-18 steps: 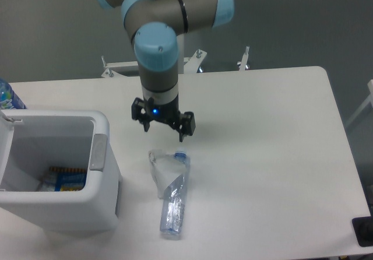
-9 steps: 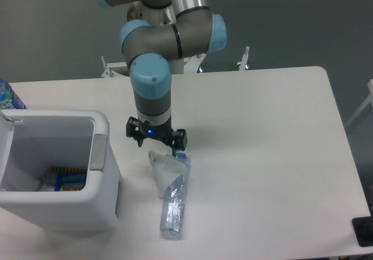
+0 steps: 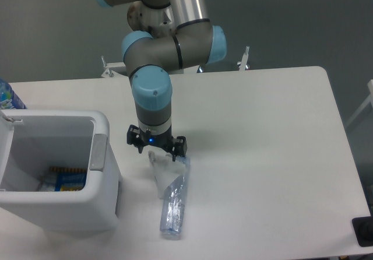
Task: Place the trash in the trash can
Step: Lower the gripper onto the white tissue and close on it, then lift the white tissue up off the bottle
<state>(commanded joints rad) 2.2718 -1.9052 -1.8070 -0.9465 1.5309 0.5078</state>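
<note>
- Trash sits at the front of the tabletop (image 3: 262, 155): a slim clear bottle (image 3: 174, 204) lying on its side, its far end pointing away from the camera, with a wrinkly clear bag (image 3: 161, 172) draped over its far left part.
- Left of it, well apart from the bottle, stands the trash can (image 3: 102, 172), white and boxy with a thick rim and grey inner walls, its top open.
- Inside the trash can, at the bottom, lies some blue, yellow and dark packaging (image 3: 65, 179); what it is cannot be told.
- Just behind the bag, the tool (image 3: 156, 149) points straight down, its fingers spread on either side of the bag's upper edge, the right one partly hiding the bottle's capped end; whether they touch anything cannot be told.
- At the far left edge, a bottle with a blue-and-white label (image 3: 8, 95) pokes into view.
- Beyond the white tabletop are metal brackets (image 3: 175, 66) and a plain grey wall (image 3: 291, 21).
</note>
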